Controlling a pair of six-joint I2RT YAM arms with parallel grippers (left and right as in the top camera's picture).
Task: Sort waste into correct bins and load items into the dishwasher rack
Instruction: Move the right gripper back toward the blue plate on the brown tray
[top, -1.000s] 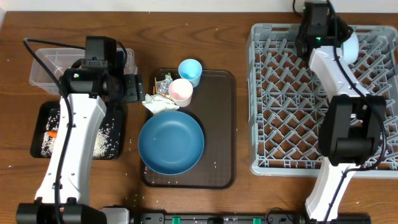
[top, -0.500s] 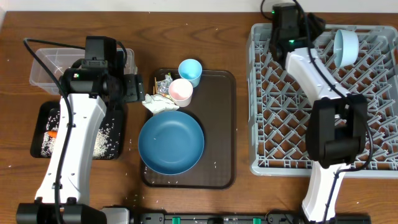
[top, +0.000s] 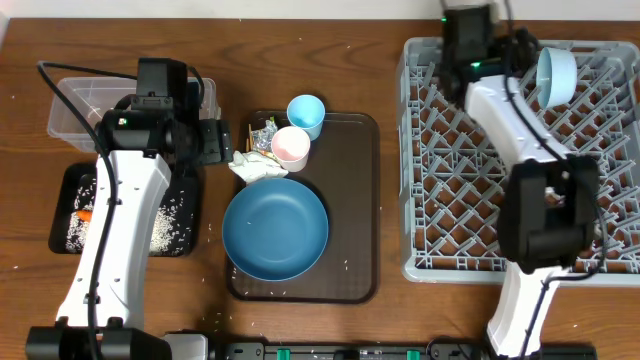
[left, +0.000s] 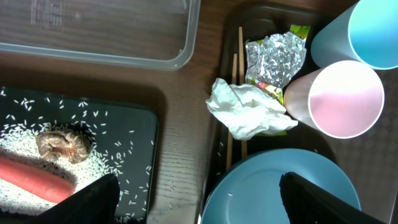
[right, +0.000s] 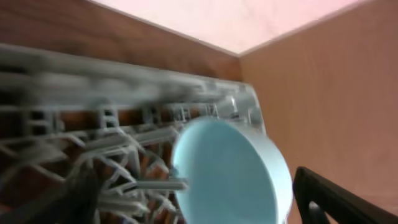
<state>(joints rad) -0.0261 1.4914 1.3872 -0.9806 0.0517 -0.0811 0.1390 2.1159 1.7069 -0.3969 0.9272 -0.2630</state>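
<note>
The right gripper (right: 193, 183), fingers wide apart and empty, is at the far edge of the square grey plastic rack (top: 408, 170), where the small light blue bowl (top: 556, 72) leans among the pegs toward the far right corner. The left gripper (left: 199, 180), wide and empty too, hangs over the left edge of the dark brown tray (top: 362, 200), which carries the large dark blue bowl (top: 275, 228), a pink cup (top: 291, 148), a light blue cup (top: 305, 115), a crumpled white napkin (left: 249, 112), a printed wrapper (left: 277, 59) and thin wooden chopsticks (left: 236, 93). White rice grains (left: 25, 140), a brownish lump (left: 61, 143) and an orange carrot (left: 31, 180) lie in the shallow black tray (left: 134, 134).
</note>
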